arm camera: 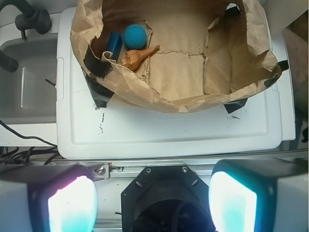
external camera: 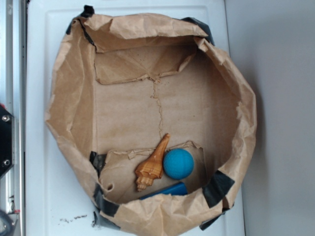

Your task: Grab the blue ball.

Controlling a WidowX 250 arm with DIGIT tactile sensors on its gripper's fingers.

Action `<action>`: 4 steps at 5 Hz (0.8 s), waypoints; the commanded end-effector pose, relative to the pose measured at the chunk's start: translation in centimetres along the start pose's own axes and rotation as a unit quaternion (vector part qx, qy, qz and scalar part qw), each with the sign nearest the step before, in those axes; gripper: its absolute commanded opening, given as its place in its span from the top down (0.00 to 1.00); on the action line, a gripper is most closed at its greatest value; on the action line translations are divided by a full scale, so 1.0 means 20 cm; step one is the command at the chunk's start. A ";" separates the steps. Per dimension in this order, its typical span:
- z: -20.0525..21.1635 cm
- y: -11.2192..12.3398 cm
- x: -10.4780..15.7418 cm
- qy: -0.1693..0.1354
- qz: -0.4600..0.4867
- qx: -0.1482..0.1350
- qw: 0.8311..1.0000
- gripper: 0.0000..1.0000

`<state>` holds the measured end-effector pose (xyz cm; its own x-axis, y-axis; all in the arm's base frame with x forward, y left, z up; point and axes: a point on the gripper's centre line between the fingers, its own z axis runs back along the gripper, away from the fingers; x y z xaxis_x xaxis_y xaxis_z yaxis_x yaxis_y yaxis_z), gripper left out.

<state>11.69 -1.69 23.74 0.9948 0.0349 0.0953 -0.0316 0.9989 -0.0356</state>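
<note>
- Pincer at six o'clock of the wrist view, fingers spread wide, holding nothing, well short of the paper bag.
- White lid serves as tabletop under the bag.
- Blue ball lies inside at eleven o'clock, touching the seashell, just beside the dark blue block.
- Descend vertically, straddling the ball clear of the shell.
</note>
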 end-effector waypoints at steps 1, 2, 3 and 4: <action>0.00 0.00 0.00 0.000 0.000 0.000 1.000 0.00; 0.00 0.00 0.00 0.000 0.000 0.000 1.000 0.00; 0.00 0.00 0.00 0.000 0.000 0.000 1.000 0.00; -0.07 0.02 0.18 -0.032 0.000 -0.025 0.999 0.00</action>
<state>15.42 -1.24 22.31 0.9900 0.0287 0.1383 -0.0175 0.9965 -0.0814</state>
